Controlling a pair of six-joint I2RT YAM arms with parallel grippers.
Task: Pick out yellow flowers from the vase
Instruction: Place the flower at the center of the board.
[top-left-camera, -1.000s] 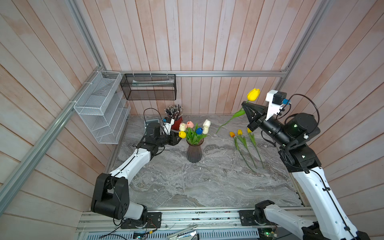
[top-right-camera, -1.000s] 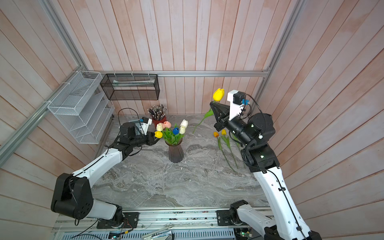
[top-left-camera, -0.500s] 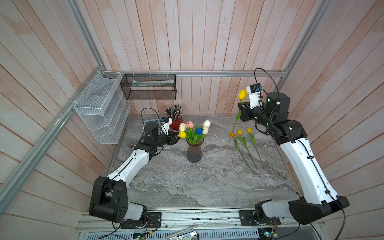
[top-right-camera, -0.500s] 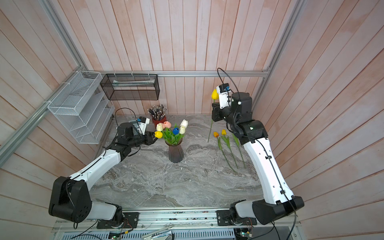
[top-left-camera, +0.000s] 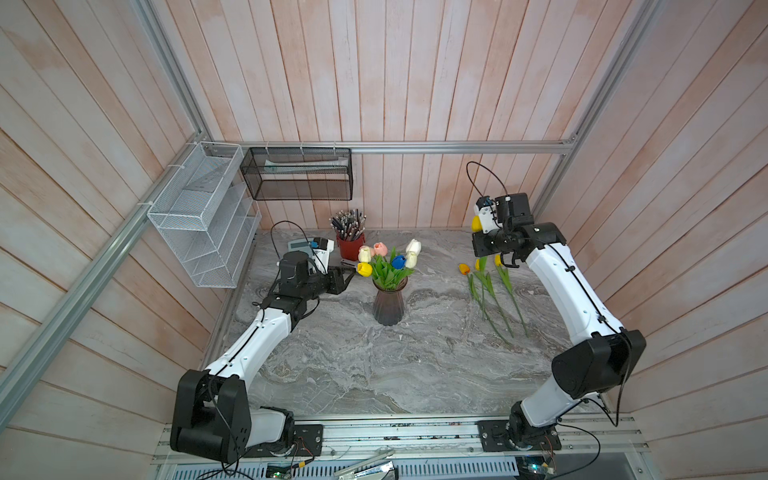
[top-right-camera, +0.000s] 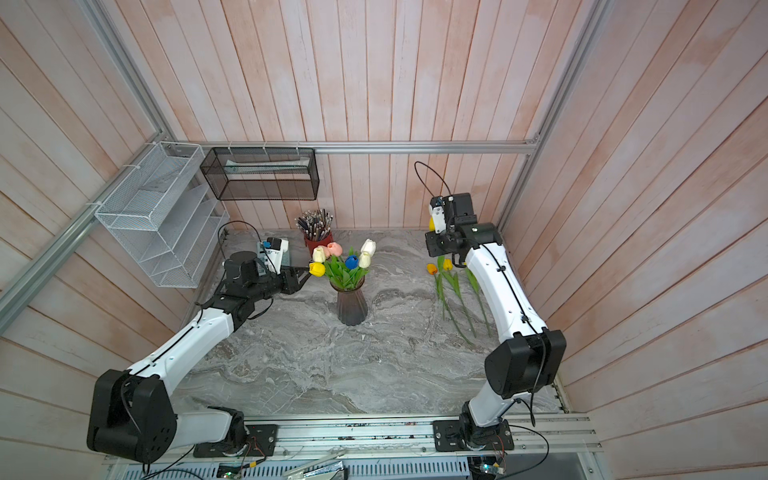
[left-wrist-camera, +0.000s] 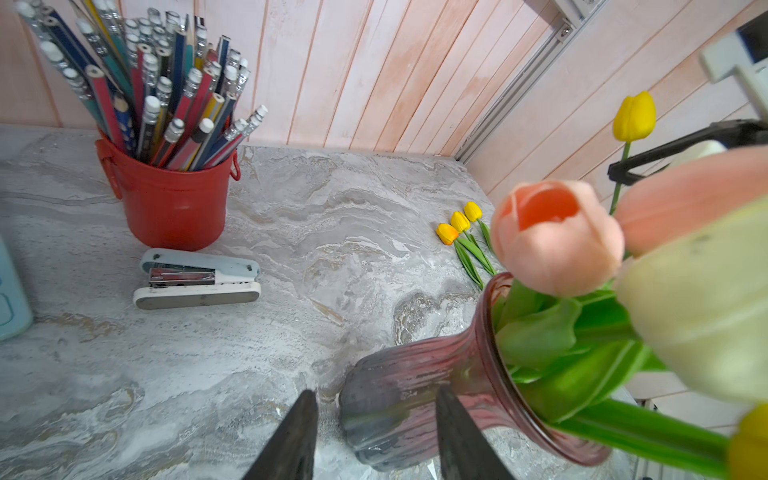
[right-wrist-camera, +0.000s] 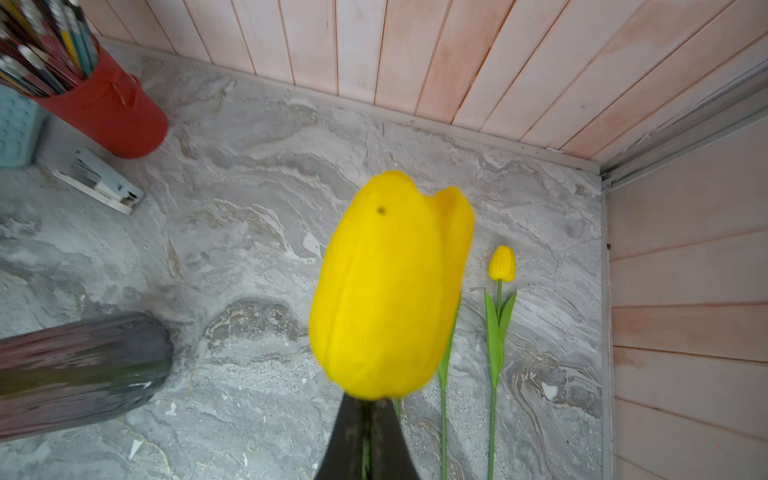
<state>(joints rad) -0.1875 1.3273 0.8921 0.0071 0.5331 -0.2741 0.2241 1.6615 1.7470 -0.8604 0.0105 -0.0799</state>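
On the grey marble table (top-left-camera: 374, 365), the dark grey ribbed vase (top-left-camera: 389, 305) holds one last yellow tulip (top-left-camera: 365, 269), my left gripper (top-left-camera: 352, 272) half-open beside it. To the right of the vase, three yellow tulips (top-left-camera: 484, 282) lie out; my right gripper (right-wrist-camera: 365, 415) clamps a fourth tulip (right-wrist-camera: 390, 286) aloft.

The vase (top-right-camera: 351, 305) stands centrally, holding white tulips (top-right-camera: 368, 247), a pink tulip (top-right-camera: 335, 248), a blue tulip (top-right-camera: 351, 262) and 1 yellow flower (top-right-camera: 317, 269) on the left arm's side. The left gripper (top-right-camera: 305, 274) points at that head, just beside it. The right gripper (top-right-camera: 433, 237) pinches a held flower (top-right-camera: 432, 224) upright above 3 lying flowers (top-right-camera: 447, 264), well apart from the vase.
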